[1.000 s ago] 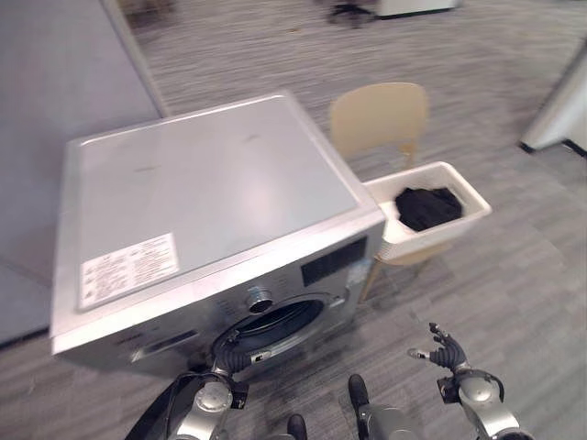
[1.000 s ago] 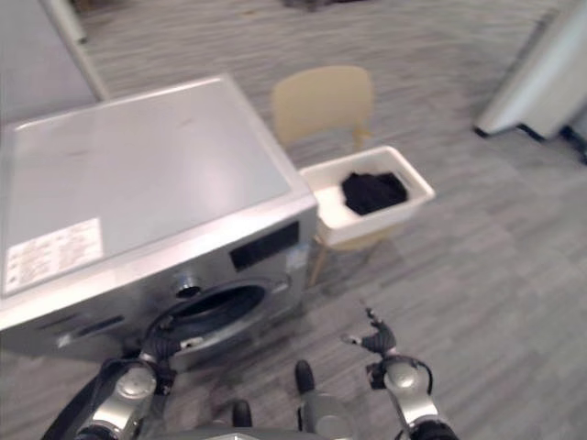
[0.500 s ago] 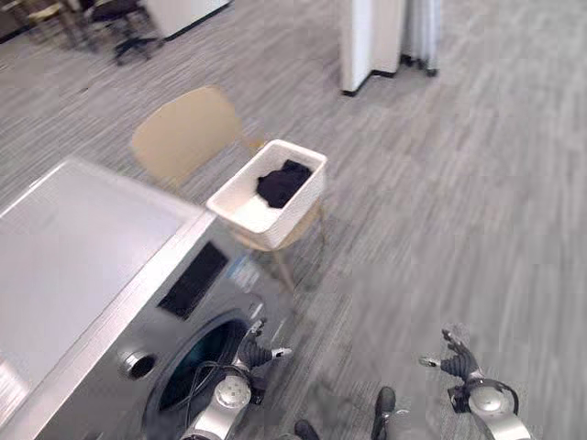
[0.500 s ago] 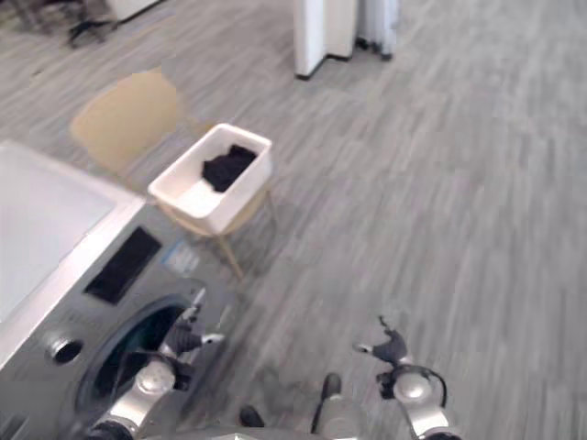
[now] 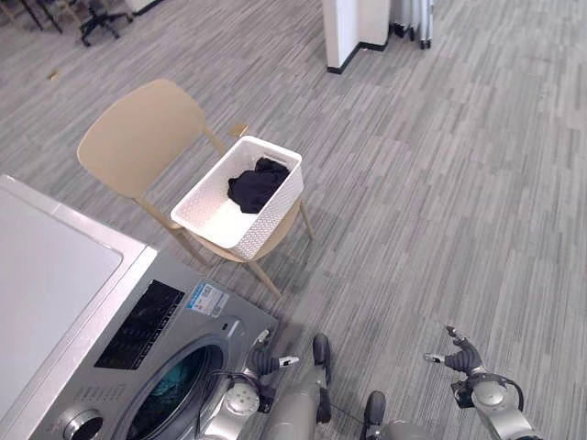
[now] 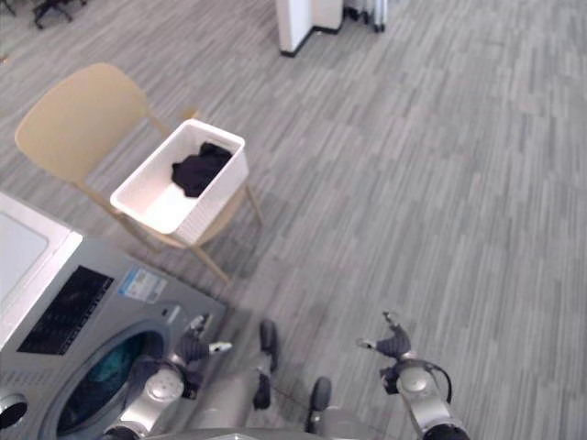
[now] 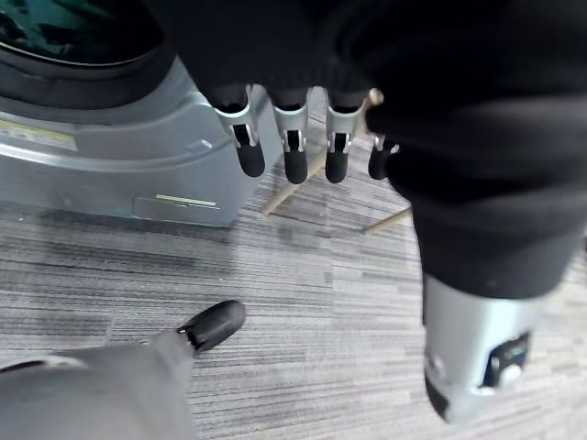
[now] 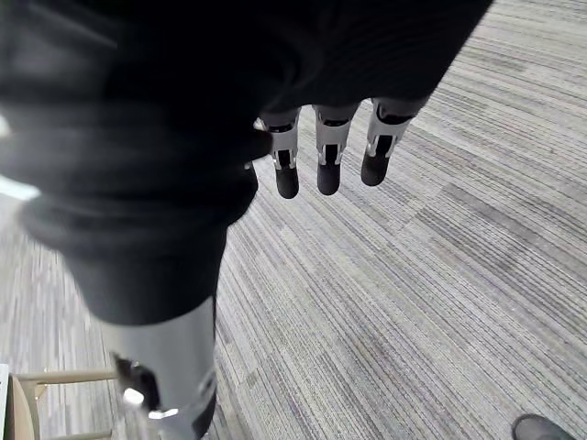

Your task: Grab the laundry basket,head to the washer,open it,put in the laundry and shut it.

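1. White laundry basket [image 5: 240,197] sitting on the seat of a tan chair [image 5: 142,139], up around 11 o'clock in the left eye view, well apart from both hands.
2. Dark laundry [image 5: 256,182] bunched at the far end of the basket, nearer end showing bare white floor.
3. Silver washer [image 5: 87,321] filling the 8 o'clock corner, just beside the chair; round dark door glass [image 5: 170,394] facing out, something teal visible behind it. Cannot tell whether the door is latched.
4. Left hand [image 5: 268,360] down at 6 o'clock, just off the washer's front, fingers [image 7: 288,147] straight and relaxed, gripping nothing.
5. Right hand [image 5: 461,357] at 5 o'clock over grey striped carpet [image 5: 440,202], fingers [image 8: 326,151] loosely extended, also holding nothing.
6. White column [image 5: 356,27] standing at 12 o'clock, far across the floor.
7. Black office chair [image 5: 96,16] at the 11 o'clock edge.
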You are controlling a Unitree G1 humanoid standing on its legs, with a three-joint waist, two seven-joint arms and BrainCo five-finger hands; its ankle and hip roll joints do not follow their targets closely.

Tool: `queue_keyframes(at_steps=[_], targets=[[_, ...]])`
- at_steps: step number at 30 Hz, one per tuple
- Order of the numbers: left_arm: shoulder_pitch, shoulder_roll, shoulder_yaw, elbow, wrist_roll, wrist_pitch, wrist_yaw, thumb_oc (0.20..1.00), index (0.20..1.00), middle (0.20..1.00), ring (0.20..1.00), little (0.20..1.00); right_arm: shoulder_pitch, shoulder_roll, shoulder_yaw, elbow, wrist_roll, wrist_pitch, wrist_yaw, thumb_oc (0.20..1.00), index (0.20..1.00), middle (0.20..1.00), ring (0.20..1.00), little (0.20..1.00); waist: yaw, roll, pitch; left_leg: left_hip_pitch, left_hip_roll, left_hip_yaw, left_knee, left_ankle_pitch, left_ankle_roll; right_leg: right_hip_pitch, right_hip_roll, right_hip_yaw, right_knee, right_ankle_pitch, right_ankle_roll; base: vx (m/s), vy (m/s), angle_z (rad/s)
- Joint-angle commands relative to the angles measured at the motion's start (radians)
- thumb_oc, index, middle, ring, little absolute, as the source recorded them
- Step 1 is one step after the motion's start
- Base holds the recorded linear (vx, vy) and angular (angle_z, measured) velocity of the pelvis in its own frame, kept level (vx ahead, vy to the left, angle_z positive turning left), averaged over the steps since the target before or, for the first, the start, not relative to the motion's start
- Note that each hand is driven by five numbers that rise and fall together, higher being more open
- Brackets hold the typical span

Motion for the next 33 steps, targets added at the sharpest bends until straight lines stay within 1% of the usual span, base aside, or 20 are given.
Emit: queue_keyframes(at_steps=[1, 4, 5, 6, 8, 9, 10, 11, 15, 16, 17, 19, 20, 21, 25, 26, 28, 29, 32, 33], targets=[[-0.009, 0.035, 0.020, -0.051, -0.013, -0.028, 0.022, 1.000, 1.000, 1.000, 1.000, 1.000, 0.016, -0.013, -0.007, -0.060, 0.002, -0.037, -0.012, 1.000, 1.000, 1.000, 1.000, 1.000, 0.022, -0.012, -0.050, 0.044, -0.006, -0.024, 0.069, -0.021, 0.030, 0.002, -0.013, 0.078, 0.086, -0.133, 0.093, 0.27, 0.059, -0.12], [-0.004, 0.053, 0.034, -0.056, -0.027, -0.028, 0.020, 1.000, 1.000, 1.000, 1.000, 1.000, 0.001, 0.000, 0.000, -0.043, 0.001, -0.038, -0.008, 1.000, 1.000, 1.000, 1.000, 1.000, 0.044, -0.047, -0.074, 0.067, -0.024, -0.035, 0.106, -0.057, 0.056, 0.012, -0.048, 0.074, 0.153, -0.160, 0.105, 0.31, 0.071, -0.12], [0.003, 0.065, 0.043, -0.053, -0.032, -0.029, 0.021, 1.000, 1.000, 1.000, 1.000, 1.000, -0.009, 0.005, 0.002, -0.034, -0.004, -0.038, -0.003, 1.000, 1.000, 1.000, 1.000, 1.000, 0.050, -0.060, -0.086, 0.104, -0.040, -0.046, 0.114, -0.089, 0.078, -0.013, -0.070, 0.069, 0.267, -0.163, 0.126, 0.25, 0.077, 0.03], [0.003, 0.065, 0.044, -0.053, -0.032, -0.029, 0.021, 1.000, 1.000, 1.000, 1.000, 1.000, -0.010, 0.005, 0.002, -0.033, -0.004, -0.038, -0.003, 1.000, 1.000, 1.000, 1.000, 1.000, 0.051, -0.059, -0.088, 0.100, -0.038, -0.046, 0.114, -0.088, 0.078, -0.016, -0.068, 0.070, 0.266, -0.160, 0.126, 0.22, 0.085, 0.11], [0.005, 0.076, 0.048, -0.052, -0.034, -0.028, 0.023, 1.000, 1.000, 1.000, 1.000, 1.000, -0.015, 0.009, -0.001, -0.029, -0.003, -0.037, -0.001, 1.000, 1.000, 1.000, 1.000, 1.000, 0.047, -0.065, -0.091, 0.132, -0.056, -0.064, 0.122, -0.119, 0.100, -0.056, -0.086, 0.076, 0.383, -0.125, 0.161, 0.18, 0.074, 0.18], [0.006, 0.079, 0.048, -0.056, -0.034, -0.030, 0.029, 1.000, 1.000, 1.000, 1.000, 1.000, -0.020, 0.013, -0.002, -0.036, -0.004, -0.039, 0.001, 1.000, 1.000, 1.000, 1.000, 1.000, 0.033, -0.055, -0.088, 0.173, -0.068, -0.097, 0.108, -0.137, 0.116, -0.141, -0.089, 0.102, 0.475, -0.087, 0.168, 0.16, 0.062, 0.32], [0.006, 0.079, 0.048, -0.056, -0.034, -0.030, 0.029, 1.000, 1.000, 1.000, 1.000, 1.000, -0.021, 0.013, -0.002, -0.036, -0.004, -0.039, 0.001, 1.000, 1.000, 1.000, 1.000, 1.000, 0.033, -0.054, -0.091, 0.170, -0.066, -0.097, 0.108, -0.136, 0.116, -0.144, -0.087, 0.102, 0.473, -0.084, 0.167, 0.19, 0.037, 0.65], [-0.001, 0.076, 0.048, -0.055, -0.041, -0.033, 0.034, 1.000, 1.000, 1.000, 1.000, 1.000, -0.030, 0.012, 0.000, -0.040, -0.004, -0.039, 0.003, 1.000, 1.000, 1.000, 1.000, 1.000, 0.019, -0.034, -0.082, 0.196, -0.067, -0.135, 0.095, -0.141, 0.120, -0.215, -0.081, 0.125, 0.473, -0.092, 0.151, 0.09, 0.004, 0.79], [-0.013, 0.069, 0.043, -0.037, -0.040, -0.033, 0.035, 1.000, 1.000, 1.000, 1.000, 1.000, -0.041, 0.008, 0.005, -0.044, 0.003, -0.040, 0.005, 1.000, 1.000, 1.000, 1.000, 1.000, -0.003, -0.021, -0.064, 0.215, -0.069, -0.180, 0.096, -0.151, 0.119, -0.261, -0.078, 0.160, 0.412, -0.095, 0.130, 0.11, -0.046, 0.58], [-0.023, 0.069, 0.040, -0.026, -0.034, -0.034, 0.036, 1.000, 1.000, 1.000, 1.000, 1.000, -0.047, 0.004, 0.010, -0.040, 0.007, -0.042, 0.003, 1.000, 1.000, 1.000, 1.000, 1.000, -0.017, -0.016, -0.057, 0.227, -0.078, -0.215, 0.100, -0.158, 0.117, -0.297, -0.064, 0.220, 0.371, -0.086, 0.126, 0.11, -0.070, 0.90], [-0.028, 0.066, 0.036, -0.027, -0.031, -0.033, 0.032, 1.000, 1.000, 1.000, 1.000, 1.000, -0.048, 0.000, 0.010, -0.042, 0.006, -0.040, 0.006, 1.000, 1.000, 1.000, 1.000, 1.000, -0.023, -0.015, -0.054, 0.226, -0.082, -0.230, 0.106, -0.161, 0.112, -0.312, -0.063, 0.254, 0.338, -0.064, 0.131, 0.16, -0.119, 0.94], [-0.053, 0.059, 0.026, -0.002, -0.022, -0.035, 0.037, 1.000, 1.000, 1.000, 1.000, 1.000, -0.058, -0.015, 0.013, -0.037, 0.005, -0.035, 0.005, 1.000, 1.000, 1.000, 1.000, 1.000, -0.044, -0.016, -0.039, 0.236, -0.107, -0.321, 0.121, -0.177, 0.096, -0.369, -0.049, 0.394, 0.268, -0.004, 0.147, 0.19, -0.248, 1.14], [-0.066, 0.058, 0.012, 0.015, -0.016, -0.038, 0.036, 1.000, 1.000, 1.000, 1.000, 1.000, -0.056, -0.021, 0.008, -0.037, 0.012, -0.037, 0.007, 1.000, 1.000, 1.000, 1.000, 1.000, -0.045, -0.030, -0.041, 0.234, -0.127, -0.367, 0.148, -0.199, 0.082, -0.346, -0.070, 0.409, 0.212, 0.015, 0.146, 0.22, -0.337, 1.50], [-0.065, 0.051, 0.012, 0.019, -0.014, -0.039, 0.036, 1.000, 1.000, 1.000, 1.000, 1.000, -0.054, -0.022, 0.005, -0.038, 0.012, -0.040, 0.011, 1.000, 1.000, 1.000, 1.000, 1.000, -0.047, -0.035, -0.046, 0.234, -0.132, -0.381, 0.163, -0.209, 0.077, -0.324, -0.086, 0.395, 0.192, 0.025, 0.145, 0.13, -0.230, 1.61], [-0.064, 0.045, 0.016, 0.032, -0.020, -0.034, 0.043, 1.000, 1.000, 1.000, 1.000, 1.000, -0.060, -0.024, 0.006, -0.036, 0.018, -0.045, 0.011, 1.000, 1.000, 1.000, 1.000, 1.000, -0.048, -0.042, -0.053, 0.214, -0.119, -0.392, 0.191, -0.210, 0.057, -0.300, -0.091, 0.367, 0.168, 0.040, 0.137, 0.07, -0.219, 1.77], [-0.052, 0.038, 0.031, 0.040, -0.037, -0.030, 0.042, 1.000, 1.000, 1.000, 1.000, 1.000, -0.056, -0.029, 0.005, -0.040, 0.025, -0.051, 0.016, 1.000, 1.000, 1.000, 1.000, 1.000, -0.049, -0.044, -0.061, 0.199, -0.090, -0.379, 0.194, -0.211, 0.044, -0.274, -0.093, 0.325, 0.138, 0.038, 0.130, 0.09, -0.230, 0.56], [-0.050, 0.037, 0.037, 0.046, -0.043, -0.029, 0.041, 1.000, 1.000, 1.000, 1.000, 1.000, -0.056, -0.030, 0.005, -0.037, 0.028, -0.053, 0.014, 1.000, 1.000, 1.000, 1.000, 1.000, -0.050, -0.046, -0.061, 0.194, -0.080, -0.368, 0.199, -0.209, 0.040, -0.260, -0.092, 0.308, 0.128, 0.035, 0.125, 0.07, -0.182, 0.45], [-0.050, 0.038, 0.041, 0.049, -0.047, -0.026, 0.041, 1.000, 1.000, 1.000, 1.000, 1.000, -0.052, -0.030, 0.000, -0.033, 0.033, -0.052, 0.012, 1.000, 1.000, 1.000, 1.000, 1.000, -0.049, -0.048, -0.061, 0.190, -0.069, -0.350, 0.203, -0.207, 0.037, -0.247, -0.090, 0.290, 0.123, 0.030, 0.120, 0.07, -0.148, 0.58], [-0.055, 0.044, 0.045, 0.033, -0.062, -0.019, 0.044, 1.000, 1.000, 1.000, 1.000, 1.000, -0.044, -0.026, -0.014, -0.032, 0.052, -0.049, -0.003, 1.000, 1.000, 1.000, 1.000, 1.000, -0.064, -0.060, -0.050, 0.153, -0.017, -0.183, 0.244, -0.206, 0.045, -0.197, -0.108, 0.202, 0.102, 0.004, 0.109, 0.06, -0.125, 0.79], [-0.055, 0.044, 0.046, 0.032, -0.062, -0.019, 0.044, 1.000, 1.000, 1.000, 1.000, 1.000, -0.044, -0.026, -0.014, -0.032, 0.052, -0.049, -0.003, 1.000, 1.000, 1.000, 1.000, 1.000, -0.064, -0.060, -0.050, 0.151, -0.017, -0.183, 0.246, -0.207, 0.045, -0.197, -0.108, 0.202, 0.102, 0.003, 0.109, 0.04, -0.052, 1.20]])
